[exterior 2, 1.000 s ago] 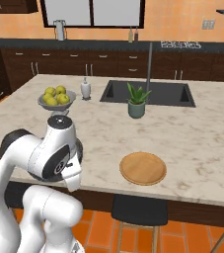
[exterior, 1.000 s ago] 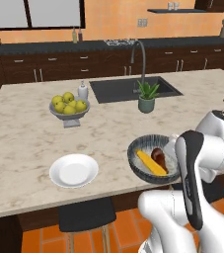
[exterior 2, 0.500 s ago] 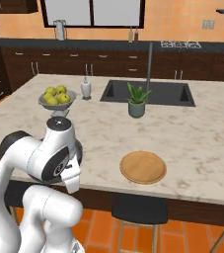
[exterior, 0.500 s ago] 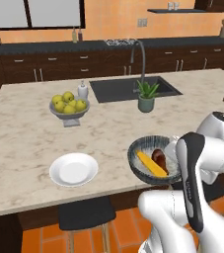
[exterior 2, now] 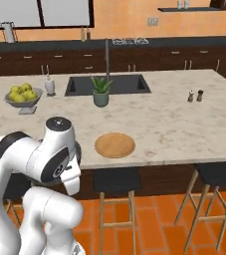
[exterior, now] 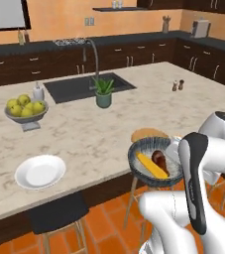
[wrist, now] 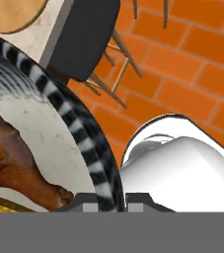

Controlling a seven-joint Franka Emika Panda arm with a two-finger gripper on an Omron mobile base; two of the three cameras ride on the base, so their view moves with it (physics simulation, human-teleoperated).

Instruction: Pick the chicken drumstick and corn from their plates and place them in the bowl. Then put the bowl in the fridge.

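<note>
Bowl (exterior: 153,159): hanging off the counter edge, over a stool and the tile floor, carrying corn (exterior: 151,165) and chicken drumstick (exterior: 159,159).
Gripper (wrist: 104,197): fingers are pinching the bowl's striped rim (one tip either side).
Plates: white plate (exterior: 40,171) and wooden plate (exterior 2: 114,144) are sitting empty on the island.
Risk: a one-sided rim hold is letting the bowl tilt; driving jolts could spill the food.

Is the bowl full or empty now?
Not empty. The bowl holds the corn and the chicken drumstick, lying side by side inside it.
</note>
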